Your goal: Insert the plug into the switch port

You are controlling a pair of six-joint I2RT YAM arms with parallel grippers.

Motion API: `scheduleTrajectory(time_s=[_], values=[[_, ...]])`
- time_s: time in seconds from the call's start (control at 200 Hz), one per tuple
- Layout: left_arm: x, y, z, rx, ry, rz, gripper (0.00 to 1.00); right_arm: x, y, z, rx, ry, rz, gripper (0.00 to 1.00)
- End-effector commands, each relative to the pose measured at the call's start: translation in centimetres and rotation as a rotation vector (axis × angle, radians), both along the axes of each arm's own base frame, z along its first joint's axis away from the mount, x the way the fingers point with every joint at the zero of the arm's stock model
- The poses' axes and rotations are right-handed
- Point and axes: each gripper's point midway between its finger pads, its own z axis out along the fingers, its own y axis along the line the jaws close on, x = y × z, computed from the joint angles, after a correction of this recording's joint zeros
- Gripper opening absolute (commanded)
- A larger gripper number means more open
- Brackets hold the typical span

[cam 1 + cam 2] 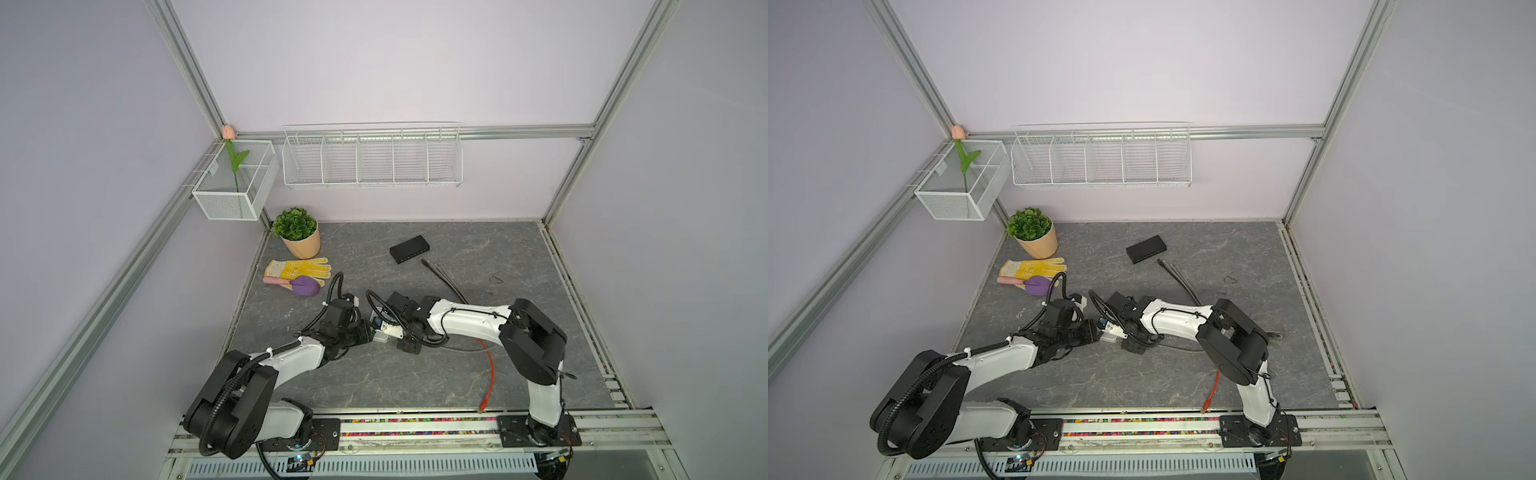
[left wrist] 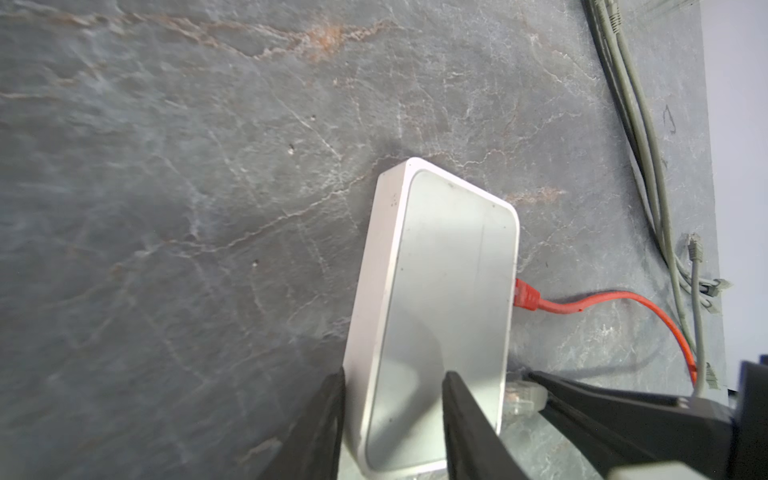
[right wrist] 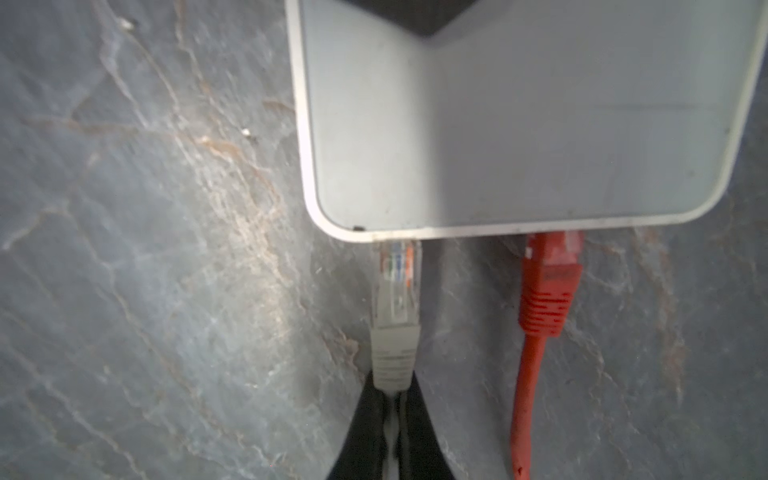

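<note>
Fingers [image 3: 365, 436] on plug [image 3: 395, 299], tip behind switch [image 3: 540, 124]

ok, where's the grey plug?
Right wrist view: grey plug in the right gripper, tip at the edge of the white switch, beside the red plug.

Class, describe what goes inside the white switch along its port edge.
The red plug and the grey plug both meet that edge of the white switch. The casing covers the ports, so how far either sits inside cannot be seen.
</note>
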Motion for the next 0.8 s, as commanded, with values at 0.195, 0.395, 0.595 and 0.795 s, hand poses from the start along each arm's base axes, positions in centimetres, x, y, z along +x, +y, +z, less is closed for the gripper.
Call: scheduleTrajectory(time_s=[0.195, 0.395, 0.595, 0.795], values=[[-0.3, 0.16, -0.16, 0.001, 0.001, -0.015, 0.38, 0.05, 0.07, 0.46, 0.021, 0.001, -0.01, 0.06], [-0.39, 0.23, -0.16, 0.003, 0.001, -0.015, 0.38, 0.04, 0.46, 0.4, 0.025, 0.006, -0.008, 0.07], [-0.39, 0.4, -0.24, 0.011, 0.0, -0.013, 0.38, -0.05, -0.08, 0.62, 0.024, -0.004, -0.012, 0.07], [-0.3, 0.39, -0.2, 0.009, 0.0, -0.011, 0.38, -0.1, -0.12, 0.82, 0.028, -0.005, -0.013, 0.06]])
